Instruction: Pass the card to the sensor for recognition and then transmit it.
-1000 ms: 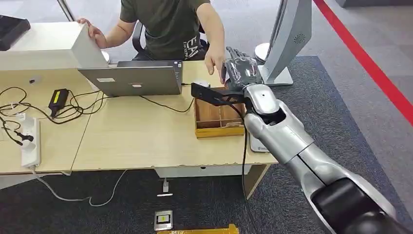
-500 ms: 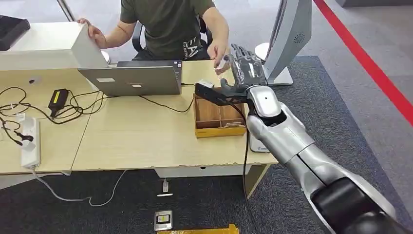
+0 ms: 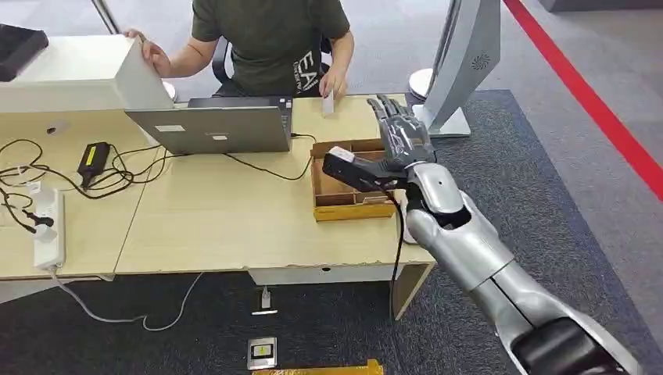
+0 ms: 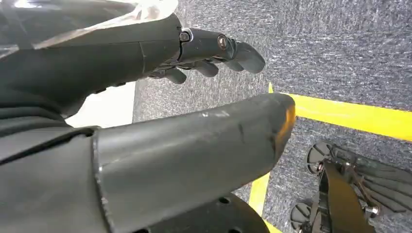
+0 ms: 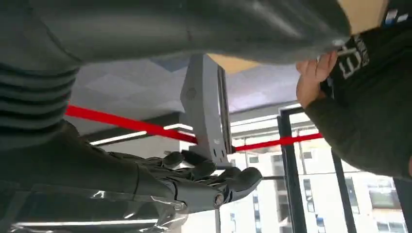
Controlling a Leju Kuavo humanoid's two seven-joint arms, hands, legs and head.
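Right hand (image 3: 400, 133), dark, many-fingered, on the silver arm: raised above the far right part of the light wooden desk (image 3: 219, 226), fingers spread apart and extended, holding nothing. It sits over the far edge of the open wooden compartment box with a yellow front (image 3: 348, 191), which stands near the desk's right edge. In the right wrist view the same hand (image 5: 194, 182) shows loosely extended dark fingers with nothing between them.

Small white card (image 3: 327, 102): held upright in the hand of the seated person in a dark green T-shirt (image 3: 270, 39), at the desk's far edge, just beyond the box and apart from the robot's fingers. The person's other hand rests on the white rectangular box (image 3: 74, 74) at the far left corner.

Grey open laptop (image 3: 215, 125): at the far edge, centre, its lid back facing the robot. Black cables run from it across the desk to a black power adapter (image 3: 95, 158) and a white power strip (image 3: 48, 226) near the left edge.

Tall grey sensor stand with a flat base (image 3: 461, 62): on the dark carpet beyond the desk's far right corner.

Left hand (image 4: 209, 53): hanging over grey carpet with a yellow floor line (image 4: 350, 116); fingers curled in slightly, nothing in them; whether fully closed I cannot tell.
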